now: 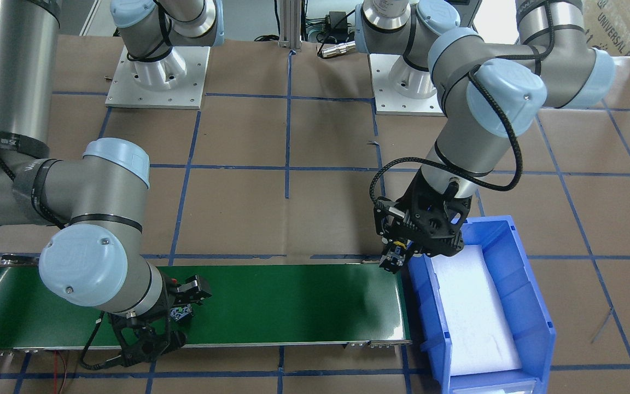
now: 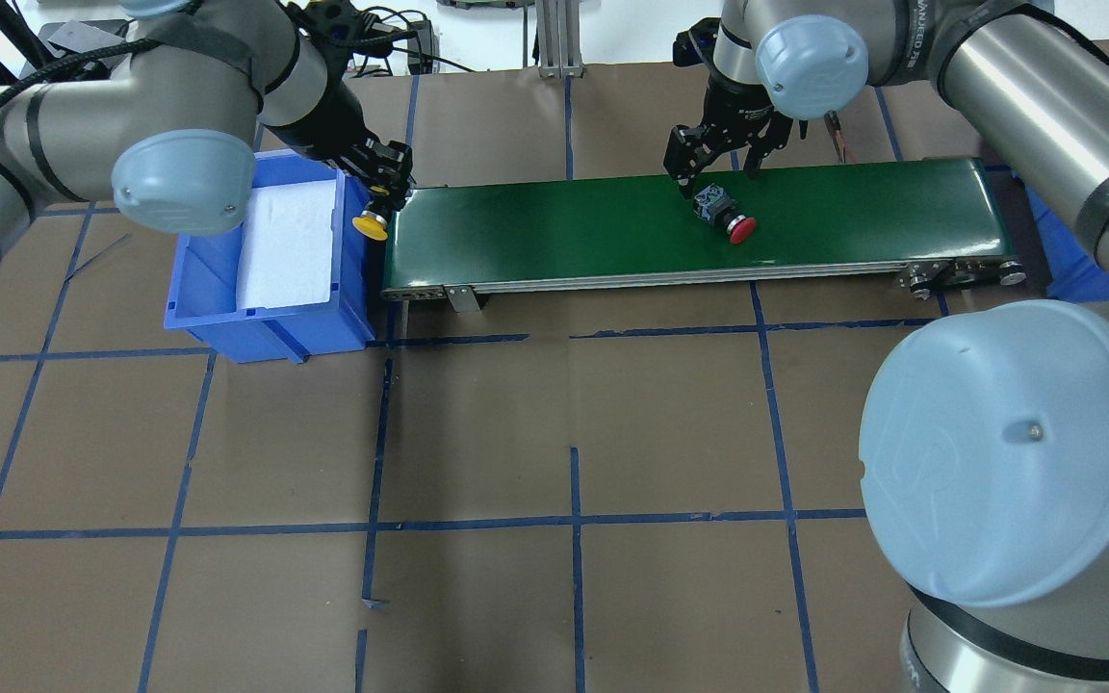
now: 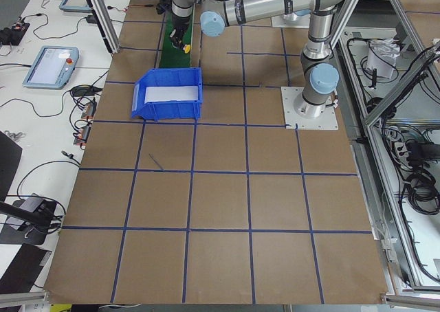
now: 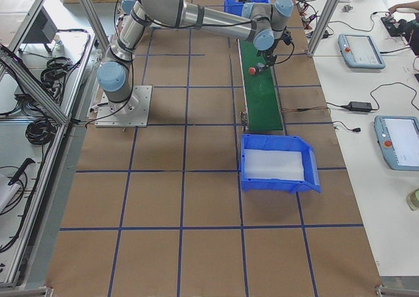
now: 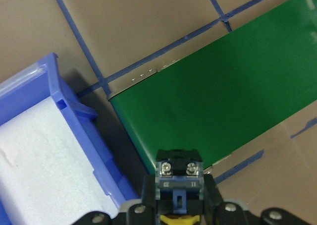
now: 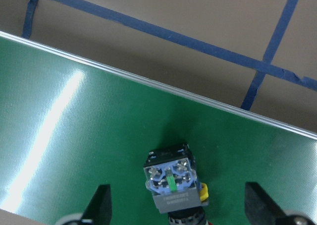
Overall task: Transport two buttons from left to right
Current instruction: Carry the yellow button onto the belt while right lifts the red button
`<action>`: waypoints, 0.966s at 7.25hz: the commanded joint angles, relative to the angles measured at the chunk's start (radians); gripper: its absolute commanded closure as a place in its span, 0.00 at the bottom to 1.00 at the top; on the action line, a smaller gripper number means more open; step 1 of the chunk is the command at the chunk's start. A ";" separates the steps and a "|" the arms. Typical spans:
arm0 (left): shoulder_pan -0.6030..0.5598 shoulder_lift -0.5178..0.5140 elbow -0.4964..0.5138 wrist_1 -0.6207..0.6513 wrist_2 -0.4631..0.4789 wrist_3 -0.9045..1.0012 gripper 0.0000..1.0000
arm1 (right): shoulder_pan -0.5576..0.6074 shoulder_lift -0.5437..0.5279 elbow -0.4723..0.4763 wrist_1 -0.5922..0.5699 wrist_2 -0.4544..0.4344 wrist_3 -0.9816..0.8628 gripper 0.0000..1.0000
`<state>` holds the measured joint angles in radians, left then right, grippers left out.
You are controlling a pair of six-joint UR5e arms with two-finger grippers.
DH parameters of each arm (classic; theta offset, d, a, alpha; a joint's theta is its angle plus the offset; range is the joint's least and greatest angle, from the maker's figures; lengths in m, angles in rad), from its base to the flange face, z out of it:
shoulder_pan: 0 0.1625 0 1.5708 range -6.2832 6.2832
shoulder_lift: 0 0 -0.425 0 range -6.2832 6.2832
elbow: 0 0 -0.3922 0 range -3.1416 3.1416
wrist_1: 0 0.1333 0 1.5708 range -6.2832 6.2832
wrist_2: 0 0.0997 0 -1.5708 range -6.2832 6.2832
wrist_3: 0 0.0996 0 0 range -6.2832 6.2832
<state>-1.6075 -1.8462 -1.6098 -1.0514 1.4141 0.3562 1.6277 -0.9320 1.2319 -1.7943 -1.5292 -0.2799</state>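
Observation:
The yellow button [image 2: 371,223] hangs cap down in my left gripper [image 2: 382,197], over the gap between the blue bin [image 2: 266,322] and the left end of the green conveyor belt [image 2: 564,231]. The left wrist view shows its grey contact block [image 5: 178,173] clamped between the fingers. The red button [image 2: 730,219] lies on its side on the belt, and its contact block faces the right wrist view [image 6: 172,181]. My right gripper [image 2: 720,171] is open just above it, one finger [image 6: 101,204] on each side, not touching.
The blue bin has a white foam liner [image 2: 290,241] and holds nothing else. A second blue bin [image 2: 1067,262] stands past the belt's right end. The table is brown paper with blue tape lines. Operator desks with tablets show in the side views.

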 commanded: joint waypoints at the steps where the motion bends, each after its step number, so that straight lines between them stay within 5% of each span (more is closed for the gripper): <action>1: -0.041 -0.050 0.001 0.050 0.009 -0.065 0.74 | -0.003 0.018 -0.008 -0.005 0.000 -0.001 0.10; 4: -0.045 -0.082 0.001 0.021 0.059 -0.095 0.74 | -0.006 0.025 -0.002 -0.013 0.000 -0.007 0.17; 5: -0.046 -0.100 0.011 0.030 0.057 -0.147 0.74 | -0.009 0.028 -0.002 -0.013 0.000 -0.007 0.26; 7: -0.046 -0.152 0.053 0.033 0.059 -0.164 0.74 | -0.014 0.027 -0.002 -0.010 -0.002 -0.050 0.69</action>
<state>-1.6533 -1.9687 -1.5805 -1.0210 1.4719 0.2084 1.6171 -0.9046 1.2307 -1.8055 -1.5297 -0.2970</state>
